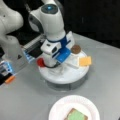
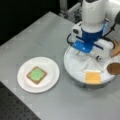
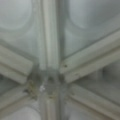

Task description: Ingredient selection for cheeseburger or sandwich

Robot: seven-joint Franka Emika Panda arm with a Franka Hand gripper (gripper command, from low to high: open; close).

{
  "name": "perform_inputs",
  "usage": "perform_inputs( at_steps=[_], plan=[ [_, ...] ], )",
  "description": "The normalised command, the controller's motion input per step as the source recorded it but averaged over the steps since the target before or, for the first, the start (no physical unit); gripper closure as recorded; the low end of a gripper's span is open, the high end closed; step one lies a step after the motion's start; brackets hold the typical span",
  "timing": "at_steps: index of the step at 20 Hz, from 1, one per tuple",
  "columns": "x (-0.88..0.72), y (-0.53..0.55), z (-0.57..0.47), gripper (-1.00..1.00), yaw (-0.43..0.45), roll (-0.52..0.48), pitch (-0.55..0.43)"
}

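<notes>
In both front views my gripper (image 1: 54, 64) (image 2: 80, 53) hangs low over the middle of the divided white tray (image 1: 65, 78) (image 2: 74, 68). The wrist view is filled by the tray's divider hub (image 3: 48, 80), with no fingers showing. A yellow cheese square (image 1: 85, 60) (image 2: 93, 77), a dark brown patty (image 1: 75, 49) (image 2: 114, 68) and a red disc (image 1: 40, 62) lie in tray sections. A tan bread piece (image 2: 116, 49) peeks out behind the arm. On the white plate (image 1: 58, 108) (image 2: 51, 65) lies the sandwich: a bread square topped with a green leaf (image 1: 77, 115) (image 2: 36, 74).
The arm's white base (image 1: 11, 47) stands at a front view's left, with a small orange piece (image 1: 10, 79) beside it. A dark perforated board (image 2: 13, 110) borders the grey table at a front view's bottom left.
</notes>
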Motion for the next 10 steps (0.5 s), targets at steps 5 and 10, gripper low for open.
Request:
perform_inputs(
  at_steps=[5,10],
  plan=[
    [-0.25,0.10,-0.16,-1.00,0.044,-0.139,-0.211],
    [-0.23,0.05,-0.14,-1.00,0.078,-0.147,-0.207]
  ],
)
